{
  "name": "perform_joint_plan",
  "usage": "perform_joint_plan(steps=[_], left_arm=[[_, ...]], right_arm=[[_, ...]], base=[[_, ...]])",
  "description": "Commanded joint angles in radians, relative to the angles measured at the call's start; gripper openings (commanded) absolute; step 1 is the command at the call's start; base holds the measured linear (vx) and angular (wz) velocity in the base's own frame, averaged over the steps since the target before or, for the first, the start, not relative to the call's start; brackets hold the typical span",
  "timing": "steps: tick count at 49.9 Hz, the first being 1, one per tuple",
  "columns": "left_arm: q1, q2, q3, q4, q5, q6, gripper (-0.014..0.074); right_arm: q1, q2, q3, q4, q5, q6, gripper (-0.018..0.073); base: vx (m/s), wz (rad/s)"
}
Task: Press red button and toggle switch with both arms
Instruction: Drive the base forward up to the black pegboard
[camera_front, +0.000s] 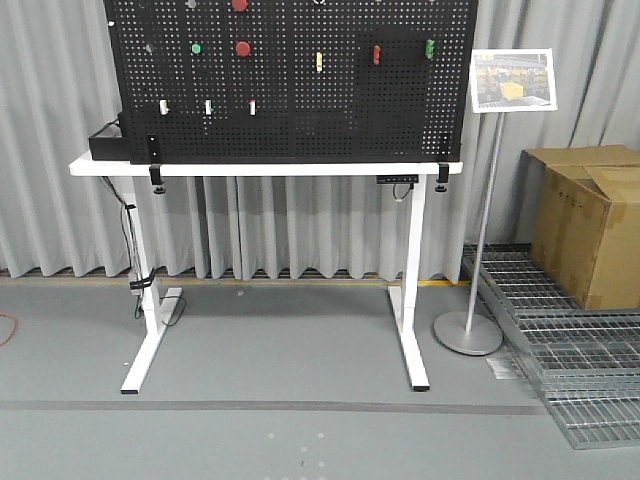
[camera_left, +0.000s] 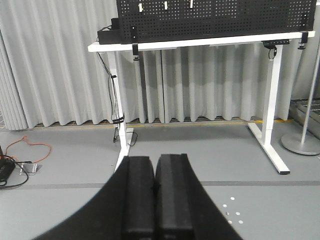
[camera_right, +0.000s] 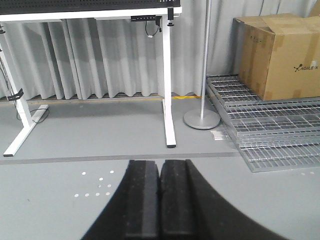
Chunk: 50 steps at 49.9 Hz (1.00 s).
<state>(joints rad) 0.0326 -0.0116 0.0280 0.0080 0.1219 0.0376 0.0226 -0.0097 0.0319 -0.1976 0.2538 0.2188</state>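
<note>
The left pincer (camera_left: 156, 164) and right pincer (camera_right: 160, 167) are hovering above the grey floor, jaws pressed together, gripping nothing. The toggle switch (camera_front: 376, 54) is sitting on the black pegboard (camera_front: 300, 110) atop the white surface (camera_front: 260, 168), right of a red button (camera_front: 243, 48).

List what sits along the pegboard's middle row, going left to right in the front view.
green button → red button → yellow lever → red toggle switch → green lever
</note>
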Motion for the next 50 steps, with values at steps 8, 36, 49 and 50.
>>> perform_joint_plan(steps=[8, 36, 49, 50], left_arm=[[0.002, -0.003, 0.028, -0.008, -0.08, -0.004, 0.0002], [0.002, -0.003, 0.028, -0.008, -0.08, -0.004, 0.0002], [0.002, -0.003, 0.028, -0.008, -0.08, -0.004, 0.0002], [0.002, -0.003, 0.028, -0.008, -0.08, -0.004, 0.0002]], right_arm=[[-0.006, 0.006, 0.01, -0.006, -0.082, -0.005, 0.0], [-0.004, 0.006, 0.01, -0.007, -0.079, -0.005, 0.0], [-0.004, 0.006, 0.01, -0.007, -0.079, -0.005, 0.0], [-0.004, 0.006, 0.01, -0.007, -0.079, -0.005, 0.0]], base=[[0.0, -0.01], [0.01, -0.01], [0.14, 0.01], [0.19, 0.11]])
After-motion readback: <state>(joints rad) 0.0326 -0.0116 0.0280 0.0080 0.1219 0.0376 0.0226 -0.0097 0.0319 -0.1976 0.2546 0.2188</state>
